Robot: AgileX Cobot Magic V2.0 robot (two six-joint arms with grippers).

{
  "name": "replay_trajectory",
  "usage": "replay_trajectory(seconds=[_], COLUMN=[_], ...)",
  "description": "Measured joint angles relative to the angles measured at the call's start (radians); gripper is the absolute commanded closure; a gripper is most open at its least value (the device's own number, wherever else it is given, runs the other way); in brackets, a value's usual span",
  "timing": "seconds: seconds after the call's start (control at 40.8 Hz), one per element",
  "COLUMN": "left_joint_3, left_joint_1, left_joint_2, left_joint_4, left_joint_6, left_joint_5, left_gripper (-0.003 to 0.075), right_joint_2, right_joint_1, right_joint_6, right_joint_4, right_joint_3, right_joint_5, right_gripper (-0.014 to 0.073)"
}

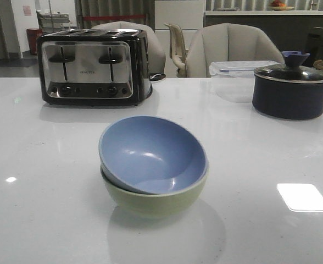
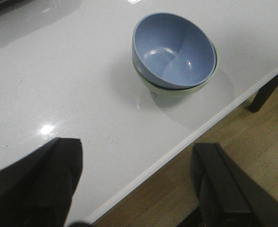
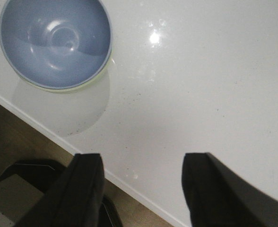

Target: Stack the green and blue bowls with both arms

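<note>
The blue bowl [image 1: 153,154] sits nested inside the green bowl [image 1: 150,199], tilted so its opening faces up and away from the toaster [image 1: 93,66]; the green one shows only as a pale band under it. The pair stands on the white table [image 1: 35,220], nearer the robot than the toaster and well apart from it.

The front view alone shows the toaster, the dark lidded pot [image 1: 292,91] off to the toaster's right, a clear plastic container [image 1: 235,69] just beside that pot, and chairs behind. Neither arm appears there. The wrist views add the table's near edge and the wooden floor below it.

The left gripper [image 2: 136,189] hangs over that edge, its 2 fingers [image 2: 39,184] spread wide and holding nothing. The right gripper [image 3: 141,189] is likewise parted and empty, the bowls off to one side.

Small lettering on the toaster's front is too blurred to read.
</note>
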Motion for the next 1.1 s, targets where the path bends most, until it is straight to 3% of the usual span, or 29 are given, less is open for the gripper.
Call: replay_trajectory(seconds=[0.147,0.22,0.465,0.612,1.102], left_joint_3=[0.0,0.0,0.0,0.0,0.0], left_joint_1=[0.0,0.0,0.0,0.0,0.0], left_joint_2=[0.0,0.0,0.0,0.0,0.0], left_joint_4=[0.0,0.0,0.0,0.0,0.0], left_joint_6=[0.0,0.0,0.0,0.0,0.0], left_joint_5=[-0.002,-0.015,-0.071,-0.093,-0.1], left_gripper=[0.0188,0.0206,0.0461,0.0627,0.062], right_joint_2=[-0.109,-0.151,-0.21,-0.21,-0.21], right_joint_1=[0.0,0.0,0.0,0.0,0.0], right_joint_6=[0.002,0.004,0.004,0.004,0.005], right_joint_4=[0.0,0.0,0.0,0.0,0.0], right_joint_3=[0.036,0.052,0.097,0.098,0.098], right_joint_5=[0.004,0.006,0.012,0.008,0.012], right_gripper=[0.0119,0.0183,0.048,0.0558,0.0559])
